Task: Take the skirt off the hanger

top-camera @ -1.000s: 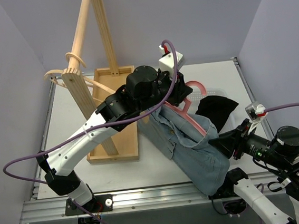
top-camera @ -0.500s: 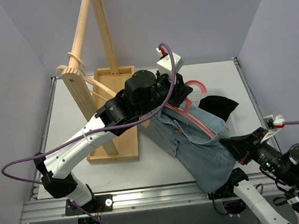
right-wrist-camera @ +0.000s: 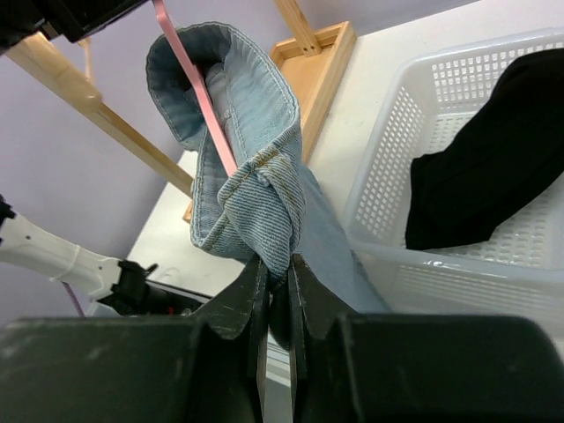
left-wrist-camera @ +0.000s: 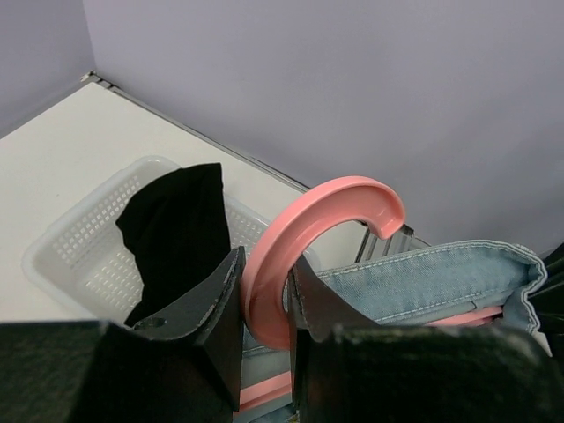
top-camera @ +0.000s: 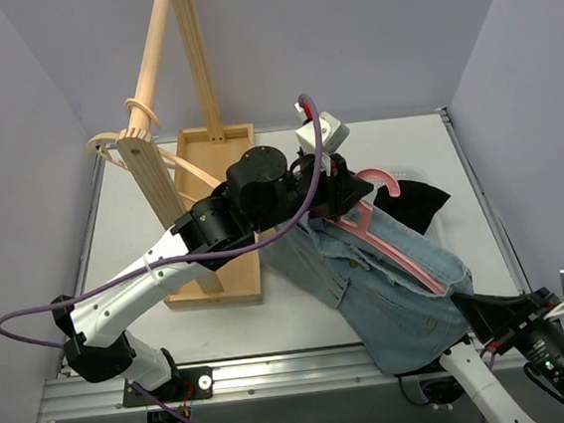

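Within the last second the right gripper (right-wrist-camera: 278,273) closed tight on a waistband fold of the skirt (right-wrist-camera: 256,185) and drew away from the hanger (left-wrist-camera: 308,207). The left gripper (left-wrist-camera: 264,293) clamped the hanger's hook. The skirt remained threaded on the hanger arm, so removal looked only begun.

No legible text, label, brand, number or sign anywhere in view.

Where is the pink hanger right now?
In the top view, the pink plastic hanger sits right of centre, inside the blue denim skirt, its hook pinched by the left gripper.
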Motion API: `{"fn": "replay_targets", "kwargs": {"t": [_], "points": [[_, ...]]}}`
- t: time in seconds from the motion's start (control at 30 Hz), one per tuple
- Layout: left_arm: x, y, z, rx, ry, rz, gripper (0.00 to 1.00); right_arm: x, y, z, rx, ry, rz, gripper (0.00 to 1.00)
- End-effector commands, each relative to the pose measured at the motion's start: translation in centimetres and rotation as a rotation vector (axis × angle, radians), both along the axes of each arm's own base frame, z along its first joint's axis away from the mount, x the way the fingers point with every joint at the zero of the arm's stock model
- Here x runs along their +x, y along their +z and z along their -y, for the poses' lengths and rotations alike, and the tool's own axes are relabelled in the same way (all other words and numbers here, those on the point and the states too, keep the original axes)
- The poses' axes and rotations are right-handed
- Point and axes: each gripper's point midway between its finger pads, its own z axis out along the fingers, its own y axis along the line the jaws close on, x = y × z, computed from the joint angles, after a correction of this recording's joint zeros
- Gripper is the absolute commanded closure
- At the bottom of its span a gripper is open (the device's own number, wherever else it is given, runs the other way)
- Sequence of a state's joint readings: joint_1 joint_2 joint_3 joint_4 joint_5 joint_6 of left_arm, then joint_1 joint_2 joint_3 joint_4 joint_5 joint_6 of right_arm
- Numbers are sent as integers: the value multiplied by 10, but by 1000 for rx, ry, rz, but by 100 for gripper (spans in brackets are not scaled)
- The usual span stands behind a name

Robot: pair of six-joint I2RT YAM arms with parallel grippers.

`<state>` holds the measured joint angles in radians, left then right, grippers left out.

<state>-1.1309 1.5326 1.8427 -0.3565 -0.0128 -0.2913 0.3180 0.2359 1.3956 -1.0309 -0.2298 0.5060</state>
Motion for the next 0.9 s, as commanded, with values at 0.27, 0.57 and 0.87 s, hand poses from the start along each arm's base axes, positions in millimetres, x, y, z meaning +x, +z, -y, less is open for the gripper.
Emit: {"fn": "replay_targets", "kwargs": {"t": [0.27,0.57,0.87], "points": [[47,134,-123,-283,388,245,98,-33,-2,44,115,-159,32,100],[45,150,-123,-349,379,230,98,-54,14,48,229,-107,192,100],[24,142,-83,-431,167,102,98,9,13,3,140,-13,112,100]]}}
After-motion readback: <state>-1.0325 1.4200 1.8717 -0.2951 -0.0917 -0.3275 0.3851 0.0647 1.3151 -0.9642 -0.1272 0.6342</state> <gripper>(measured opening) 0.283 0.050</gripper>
